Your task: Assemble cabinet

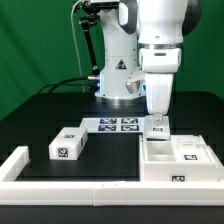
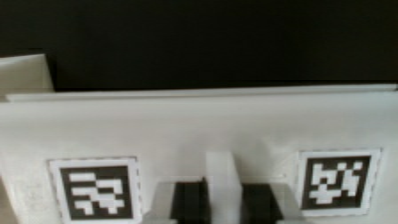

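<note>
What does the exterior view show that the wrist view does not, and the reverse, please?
Only the exterior view shows the marker board, a loose white block on the exterior view's left, and the white rail at the front. Only the wrist view shows two tags close up on one white face, with the dark fingers before it. Both show the gripper at the cabinet, over the black table.

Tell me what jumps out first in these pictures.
The big white arm dominates, its claw reaching down to a small tagged block on the cabinet shell at the exterior view's right. A second tagged block lies alone at that view's left, and the marker board sits before the arm's base.
</note>
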